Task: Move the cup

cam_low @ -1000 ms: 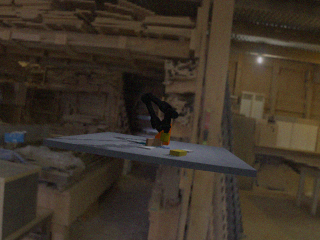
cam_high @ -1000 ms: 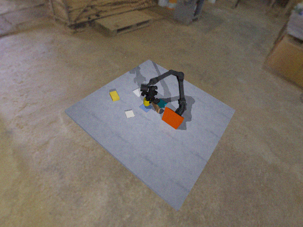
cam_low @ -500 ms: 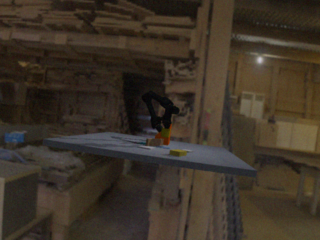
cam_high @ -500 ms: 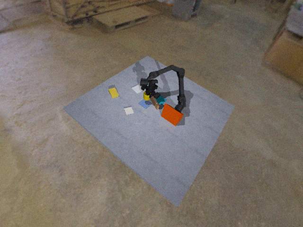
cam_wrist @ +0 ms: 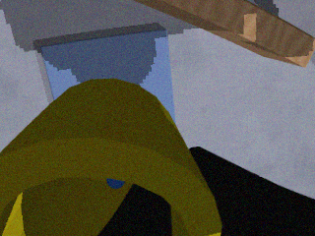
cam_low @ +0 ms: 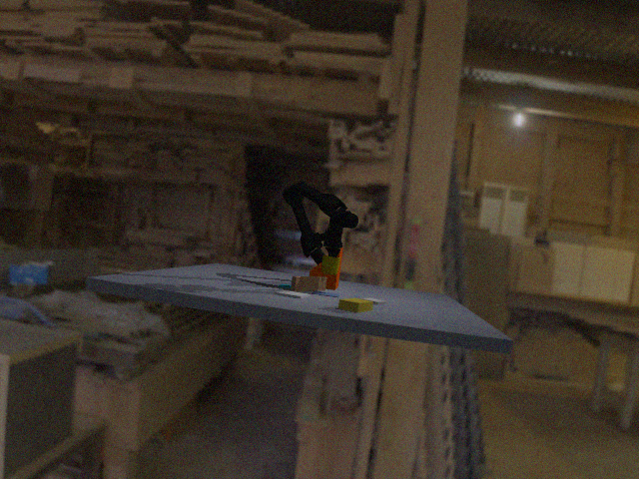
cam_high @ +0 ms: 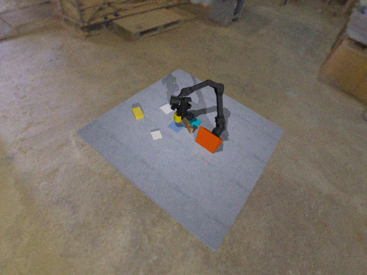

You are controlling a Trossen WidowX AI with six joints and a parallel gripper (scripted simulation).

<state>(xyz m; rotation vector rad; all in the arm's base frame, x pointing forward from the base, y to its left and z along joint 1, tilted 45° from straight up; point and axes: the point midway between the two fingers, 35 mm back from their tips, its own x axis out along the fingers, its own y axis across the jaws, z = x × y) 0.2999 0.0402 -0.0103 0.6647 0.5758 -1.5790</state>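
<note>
The end effector (cam_high: 178, 113) grips the cup (cam_high: 177, 117) upright just above the blue pad (cam_high: 175, 127); the white pad (cam_high: 155, 134) lies off to its side across the counter (cam_high: 183, 177).

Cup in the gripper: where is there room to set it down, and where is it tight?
The gripper holds the yellow cup above the blue pad. Tight: the wooden block, teal block and orange box crowd that side. Roomier: the white pad beside the arm, and the white pad nearer the camera, with bare mat toward the yellow block.
</note>
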